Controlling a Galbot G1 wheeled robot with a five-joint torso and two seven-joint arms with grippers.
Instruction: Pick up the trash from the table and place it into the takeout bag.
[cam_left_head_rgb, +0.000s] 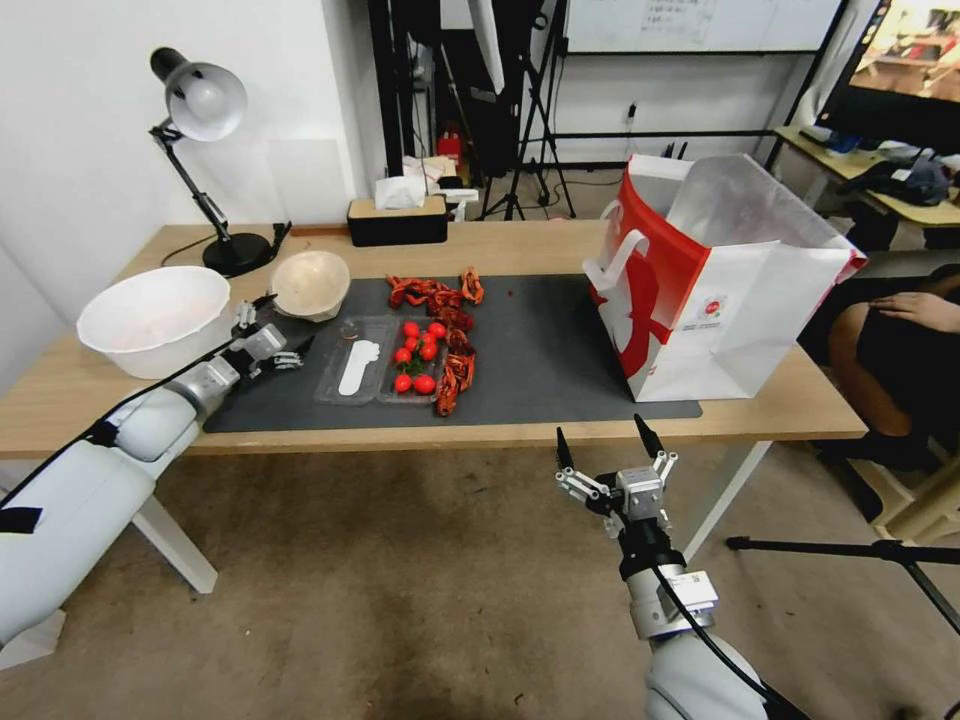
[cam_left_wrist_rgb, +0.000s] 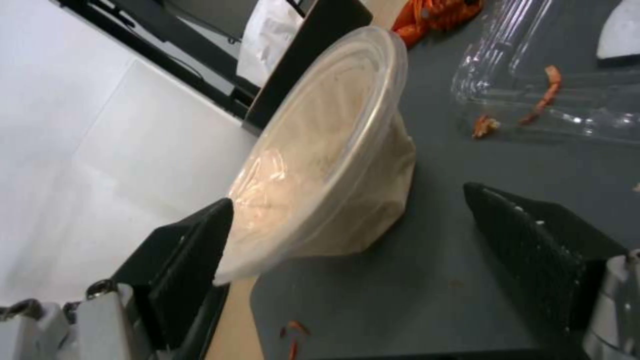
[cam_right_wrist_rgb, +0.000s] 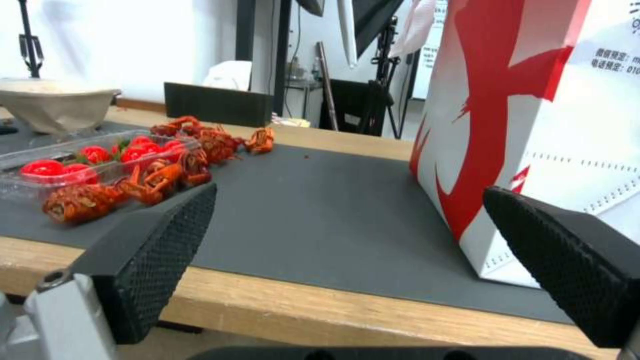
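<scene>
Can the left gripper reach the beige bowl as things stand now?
Probably yes: the left gripper is open right at the beige bowl, whose rim lies between its fingers, and nothing stands between them.

A lab or studio workroom: tripods (cam_left_head_rgb: 525, 130) and light stands stand behind the table (cam_left_head_rgb: 520, 245), a whiteboard (cam_left_head_rgb: 690, 25) hangs far right, a monitor (cam_left_head_rgb: 915, 70) beside it.

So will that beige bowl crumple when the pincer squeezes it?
Probably a little: the beige bowl looks thin, with a filmy clear lid. It seems light and may tip, though it now sits level on the mat between the left pincer fingers.
</scene>
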